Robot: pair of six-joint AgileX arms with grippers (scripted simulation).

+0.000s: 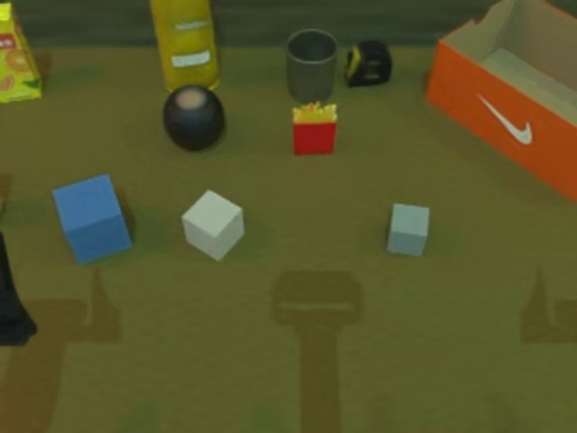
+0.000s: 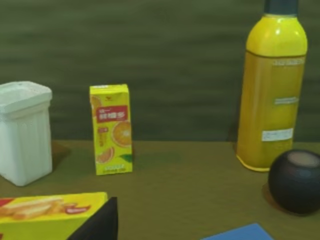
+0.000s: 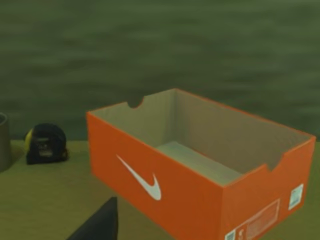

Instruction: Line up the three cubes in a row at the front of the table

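The three cubes sit apart on the olive-brown counter point(image 1: 270, 361), across the middle band of the top view. The blue cube point(image 1: 91, 217) is at the left, the white cube point(image 1: 214, 224) just left of centre, and the small pale grey-blue cube point(image 1: 408, 228) right of centre, well apart from the white one. Behind them stand a black ball point(image 1: 193, 117), a red fries box point(image 1: 314, 128), a grey cup point(image 1: 312, 65), a tape measure point(image 1: 368, 64) and a yellow bottle point(image 1: 184, 41). An orange shoebox point(image 1: 505, 122) fills the upper right. The left arm point(image 1: 11, 302) shows dark at the left edge. Whether either arm's jaws are apart or together cannot be told.
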